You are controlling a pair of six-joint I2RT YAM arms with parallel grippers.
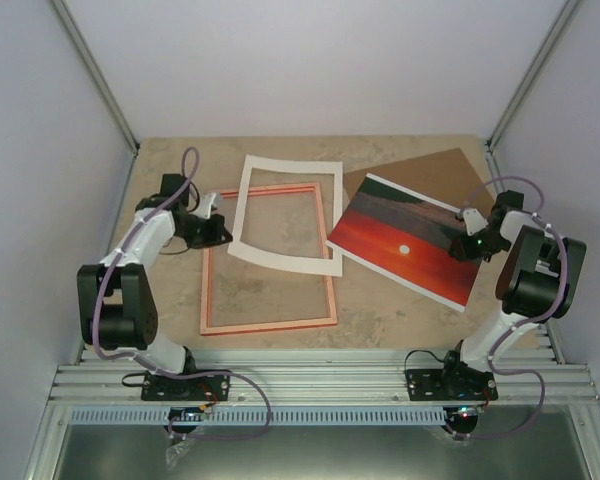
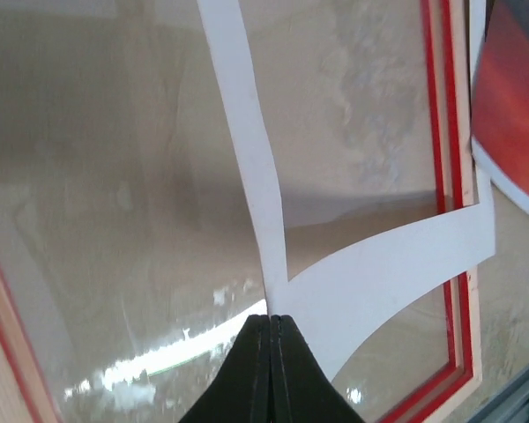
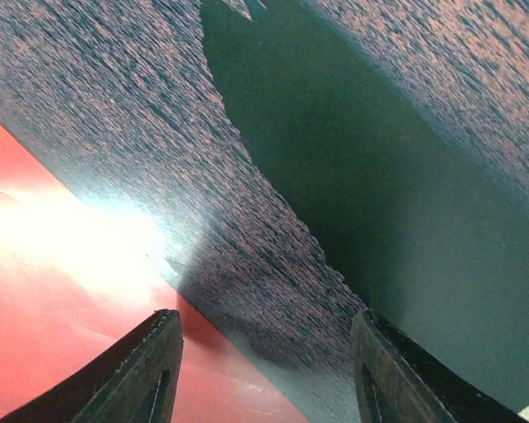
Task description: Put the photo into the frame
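Two claws out: right claw (image 3: 264,317) hangs half open over the photo (image 1: 405,245), which lies on the board (image 1: 430,170) right of the frame (image 1: 270,322). It grips nothing. Left claw (image 2: 271,324) is shut at the mat's (image 1: 285,262) corner. Looks like carrying time: keep that edge pinched.

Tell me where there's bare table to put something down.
Free: the near strip of table between the frame and the arm bases, widening into the near right patch in front of the photo. The far left corner behind the left gripper is also free. Crowded: the middle, where the white mat, frame and photo crowd together.
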